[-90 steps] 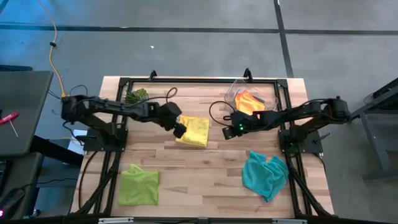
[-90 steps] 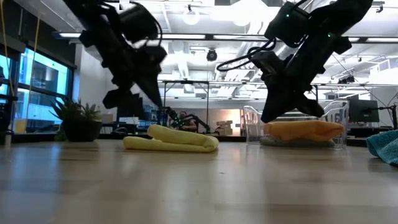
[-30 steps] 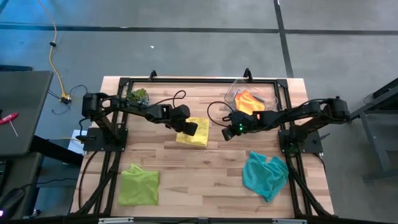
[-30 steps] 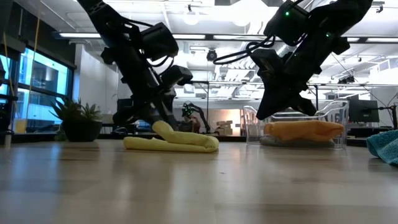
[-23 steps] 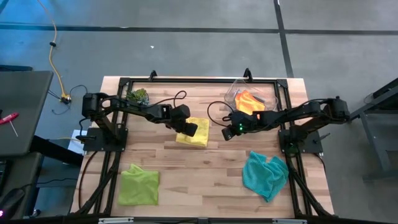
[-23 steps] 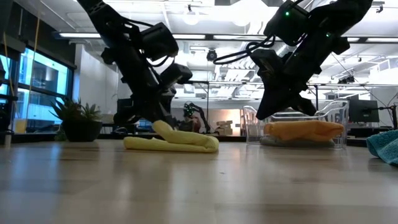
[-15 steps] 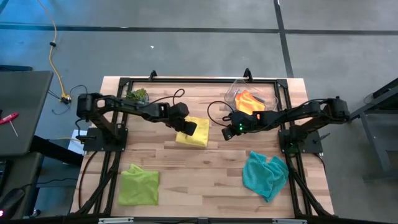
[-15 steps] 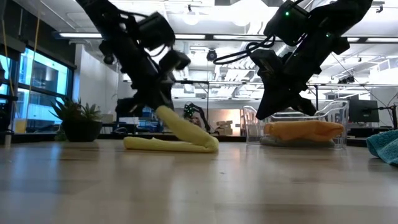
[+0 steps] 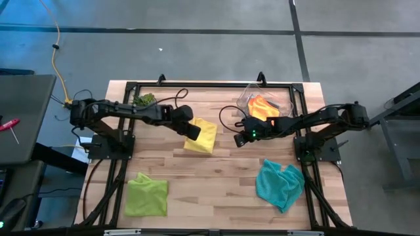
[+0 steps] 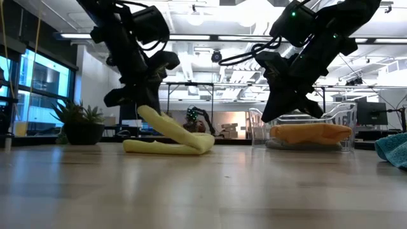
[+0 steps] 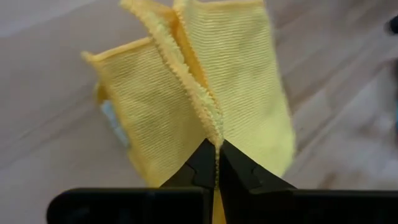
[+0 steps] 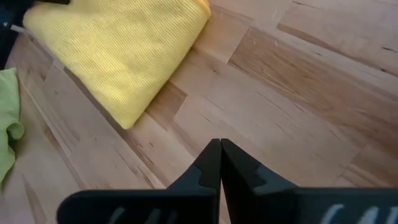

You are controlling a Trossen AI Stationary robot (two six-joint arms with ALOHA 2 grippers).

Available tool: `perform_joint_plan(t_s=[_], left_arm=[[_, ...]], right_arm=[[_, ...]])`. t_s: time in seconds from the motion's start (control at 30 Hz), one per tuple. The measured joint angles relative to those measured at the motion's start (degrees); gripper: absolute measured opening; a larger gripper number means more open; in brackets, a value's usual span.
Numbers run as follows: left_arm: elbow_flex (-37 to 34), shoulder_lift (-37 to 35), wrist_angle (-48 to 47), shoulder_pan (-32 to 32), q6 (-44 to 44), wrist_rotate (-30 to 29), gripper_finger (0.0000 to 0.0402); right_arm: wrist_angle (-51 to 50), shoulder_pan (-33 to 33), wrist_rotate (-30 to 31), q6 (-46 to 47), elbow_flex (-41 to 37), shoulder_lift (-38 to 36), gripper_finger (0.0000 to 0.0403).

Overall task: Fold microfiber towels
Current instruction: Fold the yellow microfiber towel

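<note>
A folded yellow towel lies at the table's middle. My left gripper is shut on its left edge and holds the upper flap up, while the fold and lower layer rest on the wood. My right gripper hangs shut and holding nothing above the table, right of the yellow towel. A lime green towel lies crumpled near left and a teal one near right. An orange towel sits in a clear bin. My left gripper pinches the yellow towel's hemmed left edge between its two fingertips, where two stitched edges run together. The fingers slant down from the table's left side. The raised flap slopes from the fingers down to the fold, which stays on the table.
The clear bin stands at the far right, a small potted plant at the far left. A black frame runs along the table's far edge and sides. Bare wood lies between the lime green and teal towels.
My left gripper has shut on the yellow towel's left edge, then gone up and toward the table's left edge. The upper flap has lifted into a slope; the fold on the right has stayed down, and the towel has slid slightly left.
</note>
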Motion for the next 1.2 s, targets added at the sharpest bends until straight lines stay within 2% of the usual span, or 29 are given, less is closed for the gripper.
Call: perform_joint_plan(t_s=[0.17, 0.7, 0.93, 1.2], left_arm=[[0.0, 0.0, -2.9, -0.3, 0.6, -4.2, 0.0001], [0.0, 0.6, -7.4, -0.3, 2.8, -8.0, 0.0007], [0.0, 0.6, -7.1, -0.3, 2.8, -7.5, 0.0049], [0.0, 0.5, -10.1, 0.7, 8.1, -8.6, 0.0138]], right_arm=[[0.0, 0.0, 0.1, 1.2, 0.0, 0.0, 0.0], [0.0, 0.0, 0.7, 1.6, 0.0, 0.0, 0.0], [0.0, 0.0, 0.9, 1.6, 0.0, 0.0, 0.0], [0.0, 0.0, 1.1, 4.9, 0.0, 0.0, 0.0]])
